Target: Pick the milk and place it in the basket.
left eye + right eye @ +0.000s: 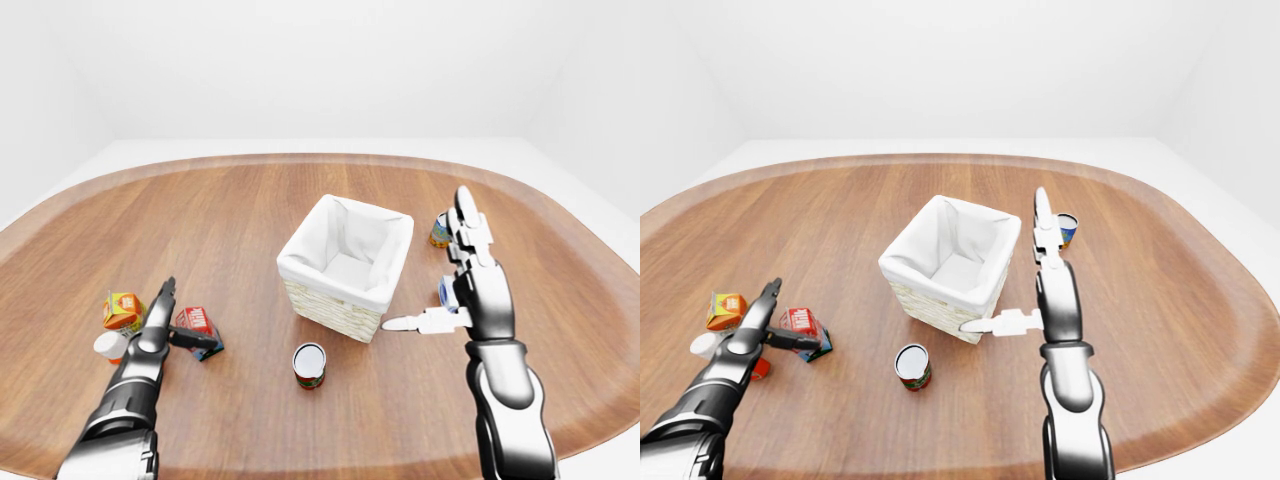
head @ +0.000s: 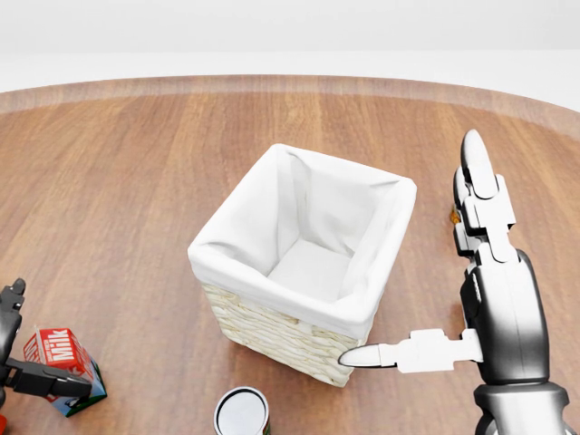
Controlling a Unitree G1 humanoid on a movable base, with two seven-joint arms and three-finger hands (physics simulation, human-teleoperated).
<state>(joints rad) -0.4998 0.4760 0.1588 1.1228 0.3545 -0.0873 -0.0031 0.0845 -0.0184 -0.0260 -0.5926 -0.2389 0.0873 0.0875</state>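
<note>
The milk (image 2: 56, 355), a red carton with white "Milk" lettering, stands on the wooden table at the head view's bottom left. My left hand (image 1: 190, 315) is open around it, with the dark thumb (image 2: 53, 381) lying across the carton's lower side and a finger (image 2: 11, 297) raised to its left. The basket (image 2: 272, 292), woven with a white cloth lining, sits mid-table and holds nothing. Just right of the basket, my right hand (image 2: 408, 254) is open, fingers pointing up and thumb toward the basket's near corner.
A red-labelled can (image 1: 309, 365) stands below the basket. An orange carton (image 1: 122, 308) and a white cup (image 1: 108, 345) lie left of the milk. Another can (image 1: 440, 230) and a small blue item (image 1: 447, 292) sit behind my right hand. The table's curved edge (image 1: 330, 158) runs along the top.
</note>
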